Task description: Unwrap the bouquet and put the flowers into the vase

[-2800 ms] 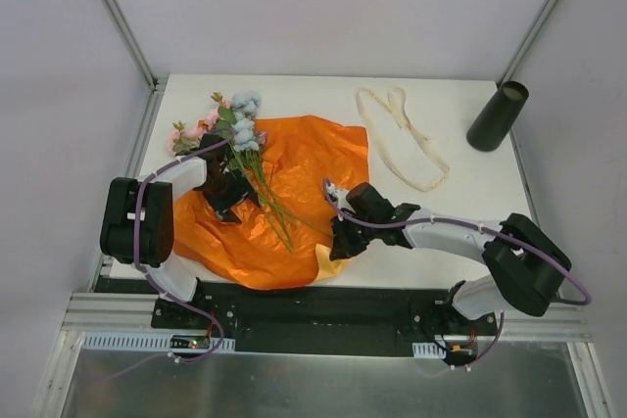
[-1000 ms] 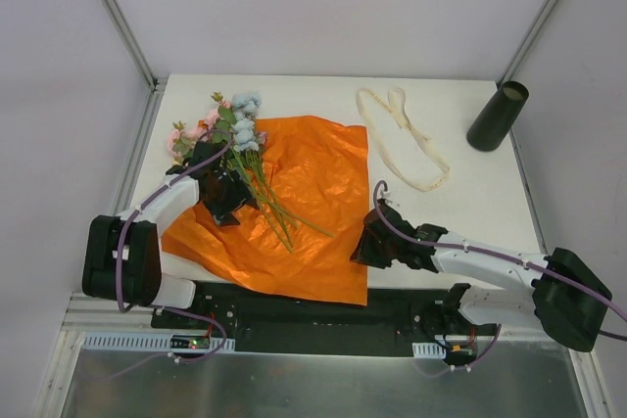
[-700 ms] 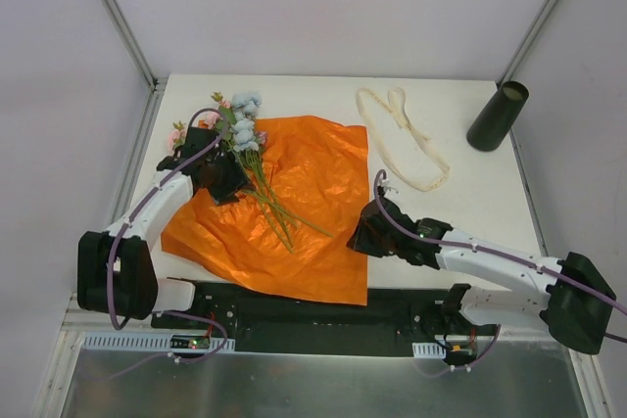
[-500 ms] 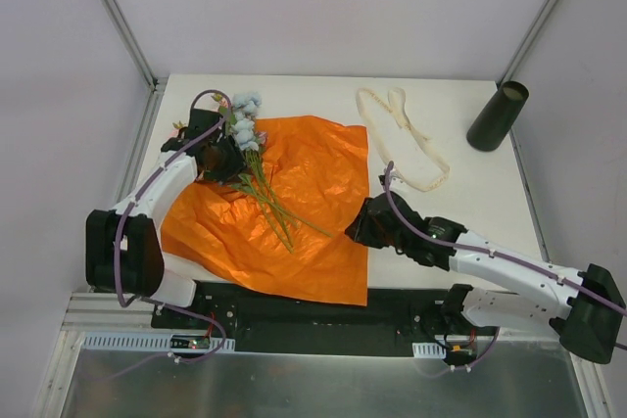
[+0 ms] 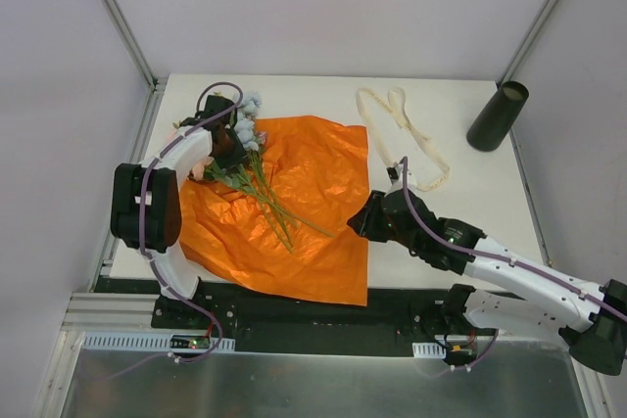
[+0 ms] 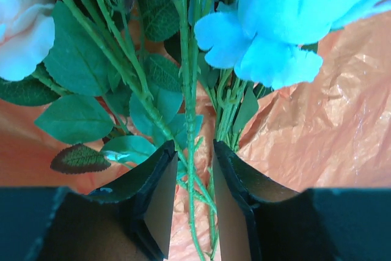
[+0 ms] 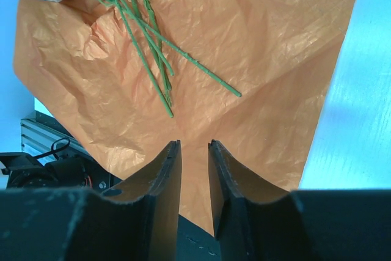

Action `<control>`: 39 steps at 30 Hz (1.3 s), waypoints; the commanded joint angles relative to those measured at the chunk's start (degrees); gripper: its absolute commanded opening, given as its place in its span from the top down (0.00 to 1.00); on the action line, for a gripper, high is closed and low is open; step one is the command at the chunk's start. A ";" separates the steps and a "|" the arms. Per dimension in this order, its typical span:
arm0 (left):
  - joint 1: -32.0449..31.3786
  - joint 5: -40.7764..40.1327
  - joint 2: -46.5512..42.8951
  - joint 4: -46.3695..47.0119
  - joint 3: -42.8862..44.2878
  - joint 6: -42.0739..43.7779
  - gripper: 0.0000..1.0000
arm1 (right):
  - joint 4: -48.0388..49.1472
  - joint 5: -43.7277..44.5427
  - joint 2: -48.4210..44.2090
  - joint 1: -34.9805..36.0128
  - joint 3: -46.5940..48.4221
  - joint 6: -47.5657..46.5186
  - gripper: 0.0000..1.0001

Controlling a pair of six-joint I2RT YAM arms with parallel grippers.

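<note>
Left gripper (image 6: 194, 145): jaws straddle the green stems of the flowers (image 5: 247, 129) below the leaves, with a narrow gap; cannot tell whether they pinch.
Right gripper (image 7: 194, 143): well above the right edge of the orange paper (image 5: 304, 193), jaws slightly apart; cannot tell whether it grips.
Flowers: lying on the paper's far left part, stems pointing near-right.
Paper: spread open, crinkled, on the table (image 5: 460, 212).
Ribbon (image 5: 404, 134): loose beyond the paper.
Vase (image 5: 498, 116): far right corner, well apart.
</note>
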 commanded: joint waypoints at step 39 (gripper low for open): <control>-1.18 4.01 -17.22 0.23 1.48 6.36 1.00 | 3.31 13.38 -1.82 0.16 7.69 -4.29 0.70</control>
